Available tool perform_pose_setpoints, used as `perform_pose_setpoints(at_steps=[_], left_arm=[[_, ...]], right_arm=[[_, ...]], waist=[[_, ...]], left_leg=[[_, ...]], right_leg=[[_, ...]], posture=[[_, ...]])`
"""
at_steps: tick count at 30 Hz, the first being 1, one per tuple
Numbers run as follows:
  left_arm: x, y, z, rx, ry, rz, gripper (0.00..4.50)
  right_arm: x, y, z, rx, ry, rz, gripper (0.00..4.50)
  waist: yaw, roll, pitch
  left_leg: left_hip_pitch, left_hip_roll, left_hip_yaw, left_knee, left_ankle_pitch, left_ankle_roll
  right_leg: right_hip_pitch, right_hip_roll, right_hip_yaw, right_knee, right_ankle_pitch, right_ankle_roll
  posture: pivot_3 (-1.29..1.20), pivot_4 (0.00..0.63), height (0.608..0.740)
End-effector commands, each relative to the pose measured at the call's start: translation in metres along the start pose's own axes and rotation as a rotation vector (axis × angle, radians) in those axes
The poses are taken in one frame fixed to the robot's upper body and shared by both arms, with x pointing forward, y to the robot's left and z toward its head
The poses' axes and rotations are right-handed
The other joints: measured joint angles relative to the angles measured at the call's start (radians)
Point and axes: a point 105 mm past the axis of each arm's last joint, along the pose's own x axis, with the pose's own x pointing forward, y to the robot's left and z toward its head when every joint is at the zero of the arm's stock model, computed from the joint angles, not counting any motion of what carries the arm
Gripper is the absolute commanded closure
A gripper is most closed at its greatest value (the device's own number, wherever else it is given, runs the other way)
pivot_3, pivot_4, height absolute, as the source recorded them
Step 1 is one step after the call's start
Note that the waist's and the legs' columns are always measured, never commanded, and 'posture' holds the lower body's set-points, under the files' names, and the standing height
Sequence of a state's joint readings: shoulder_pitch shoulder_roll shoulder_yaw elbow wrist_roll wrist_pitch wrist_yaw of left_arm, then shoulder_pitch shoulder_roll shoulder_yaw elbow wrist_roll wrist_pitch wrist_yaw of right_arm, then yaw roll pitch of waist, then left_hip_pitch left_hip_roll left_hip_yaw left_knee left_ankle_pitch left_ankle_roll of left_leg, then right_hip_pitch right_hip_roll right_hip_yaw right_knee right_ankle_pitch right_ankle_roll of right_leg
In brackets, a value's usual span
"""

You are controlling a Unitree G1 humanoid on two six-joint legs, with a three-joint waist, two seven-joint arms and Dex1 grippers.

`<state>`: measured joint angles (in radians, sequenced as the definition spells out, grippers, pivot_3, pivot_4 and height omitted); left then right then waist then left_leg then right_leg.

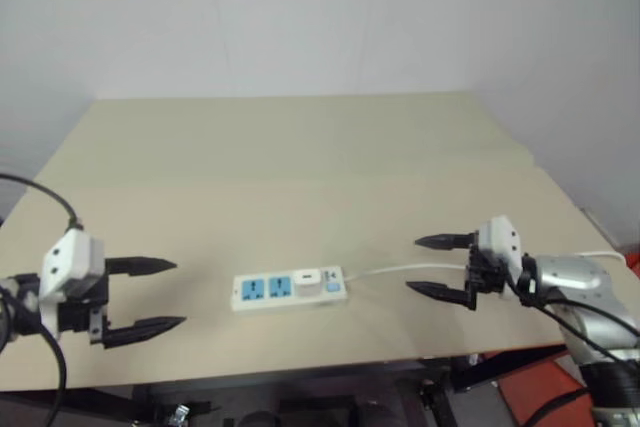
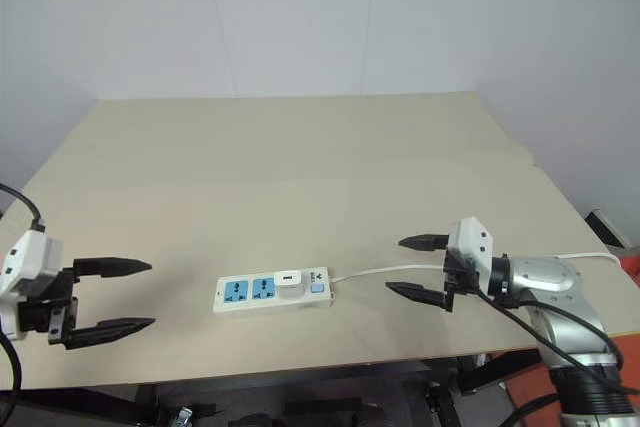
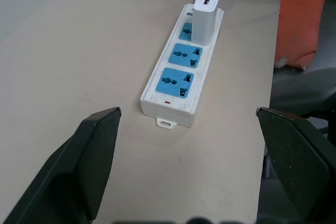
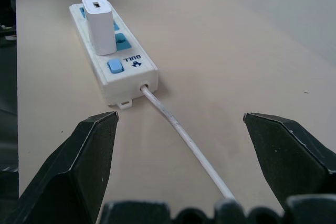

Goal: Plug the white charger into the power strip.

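Observation:
The power strip (image 1: 289,289) lies flat near the table's front edge, between my two arms. The white charger (image 1: 307,282) stands upright in its right-hand socket, beside the blue switch (image 4: 115,66); the wrist views show the charger (image 3: 205,17) seated in the strip (image 3: 178,72) with two blue sockets bare. My left gripper (image 1: 147,296) hovers open to the left of the strip, holding nothing. My right gripper (image 1: 436,265) is open to the right of it, straddling the strip's thin white cord (image 1: 405,269) from above, apart from it.
The tan table (image 1: 300,157) stretches far behind the strip. Its front edge runs just below both grippers. An orange-red object (image 1: 535,397) sits below the table's right front corner. The cord trails off toward the right edge.

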<state>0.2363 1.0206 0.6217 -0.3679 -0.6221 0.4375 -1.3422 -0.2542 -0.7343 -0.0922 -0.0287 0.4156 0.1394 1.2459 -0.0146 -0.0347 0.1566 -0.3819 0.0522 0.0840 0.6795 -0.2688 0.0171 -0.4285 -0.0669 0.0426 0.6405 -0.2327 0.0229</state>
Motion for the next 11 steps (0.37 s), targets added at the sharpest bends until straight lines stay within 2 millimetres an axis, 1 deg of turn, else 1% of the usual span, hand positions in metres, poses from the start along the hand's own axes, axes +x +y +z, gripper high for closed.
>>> perform_pose_setpoints(at_steps=[1,11], left_arm=[[-0.0054,-0.001,0.0085,0.035,-0.005,0.019,0.0],[-0.0052,0.0007,0.0098,0.042,-0.009,0.025,0.0]], right_arm=[[0.0006,-0.0024,0.0085,-0.034,-0.028,0.006,0.02],[0.0033,-0.0038,0.0102,-0.044,-0.036,0.013,0.02]], waist=[[0.0,0.0,0.0],[0.0,0.0,0.0]], left_leg=[[0.0,0.0,0.0,0.0,0.0,0.0],[0.0,0.0,0.0,0.0,0.0,0.0]], right_leg=[[0.0,0.0,0.0,0.0,0.0,0.0],[0.0,0.0,0.0,0.0,0.0,0.0]], posture=[[0.0,0.15,0.74],[0.0,0.15,0.74]])
